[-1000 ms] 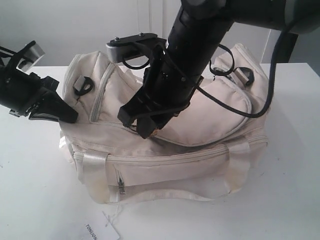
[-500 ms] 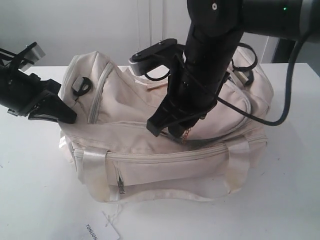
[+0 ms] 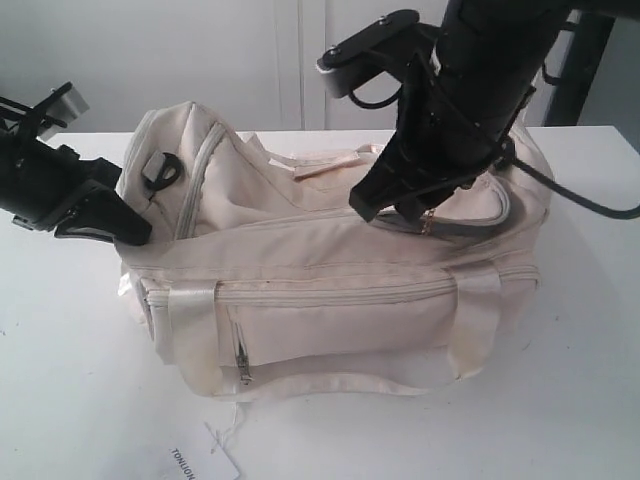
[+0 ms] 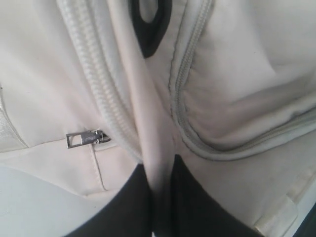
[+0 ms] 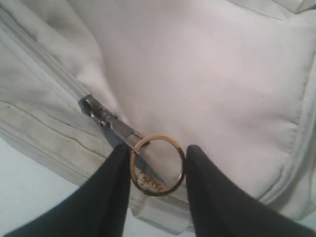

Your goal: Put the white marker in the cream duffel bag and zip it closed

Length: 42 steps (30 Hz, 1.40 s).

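Right gripper (image 3: 397, 212) dragged zipper ring (image 5: 148, 183) rightward along bag (image 3: 330, 300).

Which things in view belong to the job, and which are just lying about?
Job: cream duffel bag; gold ring pull on its top zipper; left gripper, pinching bag fabric; right gripper, clamped on the ring.
Lying about: paper tag on the table.

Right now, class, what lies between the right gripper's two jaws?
A gold ring pull, linked by its tab to the zipper slider on the cream duffel bag, sits between the jaws of the right gripper. The right wrist view shows it.
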Motion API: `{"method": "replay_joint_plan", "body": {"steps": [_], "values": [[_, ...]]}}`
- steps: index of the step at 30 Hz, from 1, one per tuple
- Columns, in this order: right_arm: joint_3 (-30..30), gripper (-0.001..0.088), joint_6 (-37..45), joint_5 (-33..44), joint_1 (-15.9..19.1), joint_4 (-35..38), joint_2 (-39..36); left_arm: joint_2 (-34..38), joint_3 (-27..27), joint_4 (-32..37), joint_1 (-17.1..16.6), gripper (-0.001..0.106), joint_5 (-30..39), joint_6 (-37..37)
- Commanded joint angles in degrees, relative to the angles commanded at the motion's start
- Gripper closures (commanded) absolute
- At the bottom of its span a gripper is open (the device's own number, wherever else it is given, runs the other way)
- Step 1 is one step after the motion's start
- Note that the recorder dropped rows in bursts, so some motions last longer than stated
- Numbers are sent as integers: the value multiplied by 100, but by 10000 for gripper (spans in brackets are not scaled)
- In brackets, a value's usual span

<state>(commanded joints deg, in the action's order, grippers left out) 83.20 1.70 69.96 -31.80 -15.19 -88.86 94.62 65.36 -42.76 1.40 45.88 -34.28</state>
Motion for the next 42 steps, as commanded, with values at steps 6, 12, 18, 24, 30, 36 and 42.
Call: {"method": "replay_joint_plan", "body": {"steps": [6, 12, 18, 24, 30, 36, 42], "values": [[0, 842, 0, 0, 405, -50, 219, 0, 0, 12, 0, 1053, -12, 0], [0, 842, 0, 0, 791, -145, 367, 0, 0, 34, 0, 1053, -24, 0], [0, 842, -64, 0, 1144, -323, 390, 0, 0, 45, 0, 1053, -46, 0], [0, 842, -215, 0, 1425, -419, 390, 0, 0, 133, 0, 1053, -89, 0], [0, 842, -335, 0, 1527, -264, 390, 0, 0, 144, 0, 1053, -130, 0], [0, 842, -170, -24, 1527, 892, 390, 0, 0, 65, 0, 1053, -129, 0], [0, 842, -41, -225, 1527, 1392, 390, 0, 0, -37, 0, 949, -143, -19]]}}
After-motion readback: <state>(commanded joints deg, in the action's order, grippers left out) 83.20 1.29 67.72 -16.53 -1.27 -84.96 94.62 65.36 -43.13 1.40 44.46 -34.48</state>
